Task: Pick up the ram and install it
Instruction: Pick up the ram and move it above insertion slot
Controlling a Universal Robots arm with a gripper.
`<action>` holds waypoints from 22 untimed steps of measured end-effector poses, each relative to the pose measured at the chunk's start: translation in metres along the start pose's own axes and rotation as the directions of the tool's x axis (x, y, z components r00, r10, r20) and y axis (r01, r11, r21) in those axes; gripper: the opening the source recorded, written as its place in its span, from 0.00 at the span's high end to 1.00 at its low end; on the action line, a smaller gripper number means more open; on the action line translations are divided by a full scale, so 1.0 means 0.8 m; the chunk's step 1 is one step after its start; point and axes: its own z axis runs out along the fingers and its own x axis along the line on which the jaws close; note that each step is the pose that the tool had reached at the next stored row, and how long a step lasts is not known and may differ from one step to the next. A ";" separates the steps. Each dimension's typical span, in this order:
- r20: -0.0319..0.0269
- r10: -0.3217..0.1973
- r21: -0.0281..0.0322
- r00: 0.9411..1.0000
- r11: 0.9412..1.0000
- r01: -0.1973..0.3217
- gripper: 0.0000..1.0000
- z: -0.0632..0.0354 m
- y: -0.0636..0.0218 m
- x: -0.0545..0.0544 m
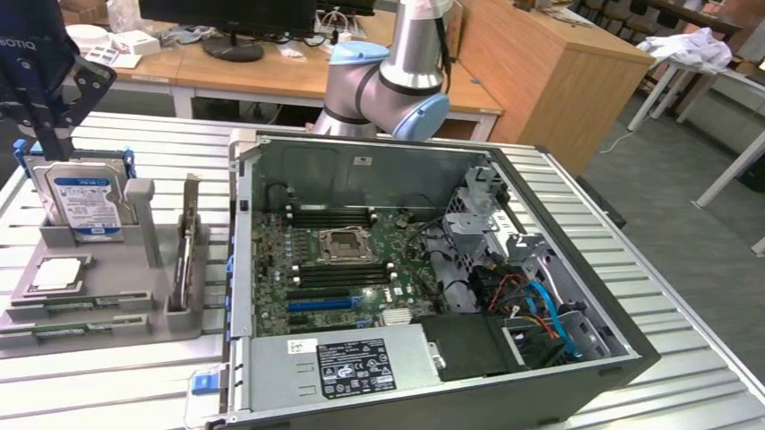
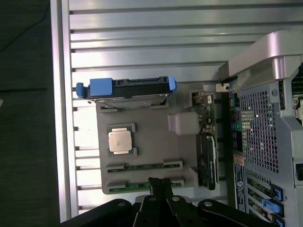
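Exterior view: ram [image 1: 72,307] lengthwise left-to-right

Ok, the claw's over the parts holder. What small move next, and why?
Probably ease straight down toward the ram stick under its tip. The claw hangs high above the gray holder, carrying nothing visible, and lines up with that stick, which stands on edge in its cradle beside a second stick.
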 end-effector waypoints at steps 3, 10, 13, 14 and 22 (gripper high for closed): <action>-0.001 -0.025 -0.001 1.000 1.000 0.025 0.89 0.000 0.000 0.000; -0.006 -0.150 -0.004 0.989 0.989 0.150 0.89 0.001 0.000 0.000; -0.009 -0.203 -0.006 0.979 0.979 0.203 0.89 0.002 0.000 0.000; -0.009 -0.220 -0.006 0.975 0.975 0.220 0.89 0.002 0.000 0.000; -0.015 -0.360 -0.012 0.933 0.933 0.359 0.89 0.004 0.000 0.000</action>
